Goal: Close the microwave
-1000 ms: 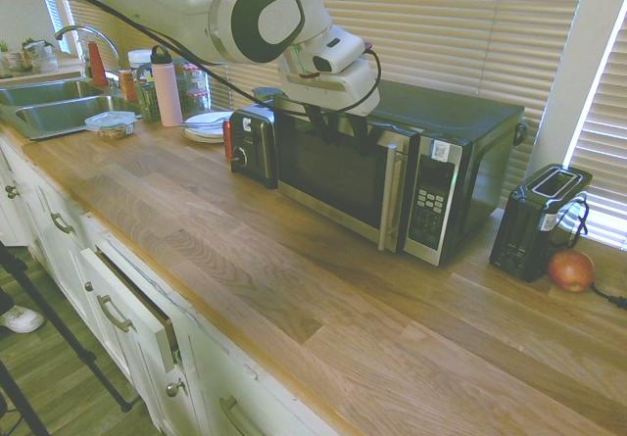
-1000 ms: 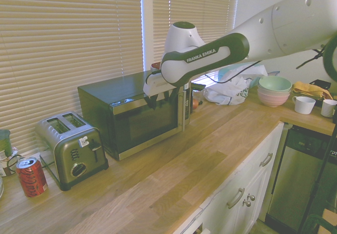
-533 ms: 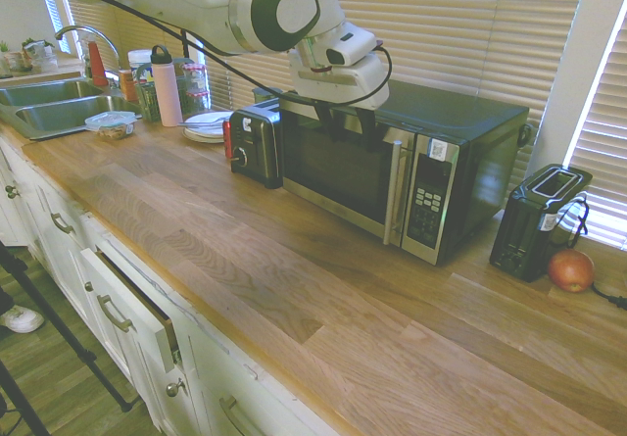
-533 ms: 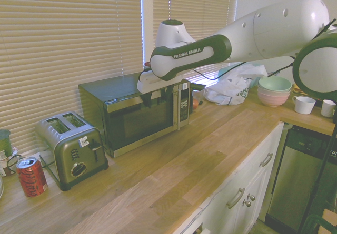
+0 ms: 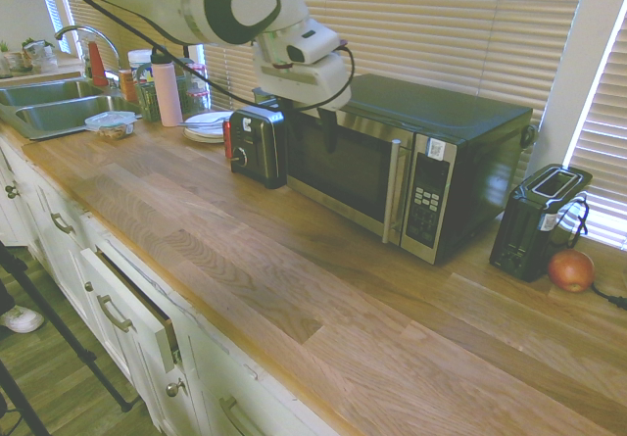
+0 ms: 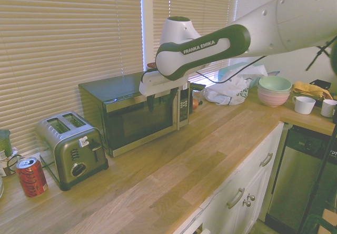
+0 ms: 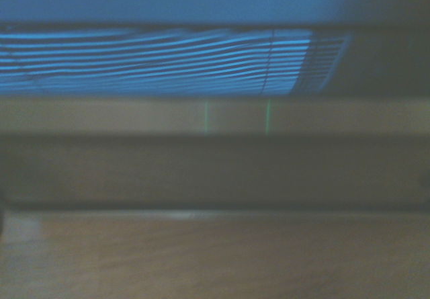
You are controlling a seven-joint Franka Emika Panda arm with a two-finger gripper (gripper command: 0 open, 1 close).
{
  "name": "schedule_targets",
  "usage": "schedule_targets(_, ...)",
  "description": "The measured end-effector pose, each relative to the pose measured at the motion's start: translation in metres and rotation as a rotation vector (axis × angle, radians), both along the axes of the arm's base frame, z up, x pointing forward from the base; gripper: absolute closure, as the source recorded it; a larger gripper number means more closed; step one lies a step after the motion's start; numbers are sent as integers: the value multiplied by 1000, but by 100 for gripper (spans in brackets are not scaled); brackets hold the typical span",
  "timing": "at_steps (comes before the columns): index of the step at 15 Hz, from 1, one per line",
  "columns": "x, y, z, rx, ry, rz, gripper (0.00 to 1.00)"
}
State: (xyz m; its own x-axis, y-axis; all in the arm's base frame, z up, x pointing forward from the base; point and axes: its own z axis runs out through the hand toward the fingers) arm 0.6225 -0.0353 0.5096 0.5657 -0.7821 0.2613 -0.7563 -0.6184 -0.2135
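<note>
A microwave [image 5: 392, 162] with its door [image 5: 338, 167] now flush against its body stands on a wooden counter [image 5: 245, 260], between a silver toaster [image 6: 71, 150] and a black toaster [image 5: 539, 222]. The gripper [image 6: 162, 107], fingers spread apart, is at the door's front; a second ago the door stood slightly ajar.
</note>
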Motion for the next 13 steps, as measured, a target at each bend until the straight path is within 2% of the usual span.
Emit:
schedule_targets(5,-79,29,-42,14,120,45,0)
schedule_targets(10,-168,31,-72,27,191,64,0)
schedule_targets(13,-201,33,-89,37,224,87,0)
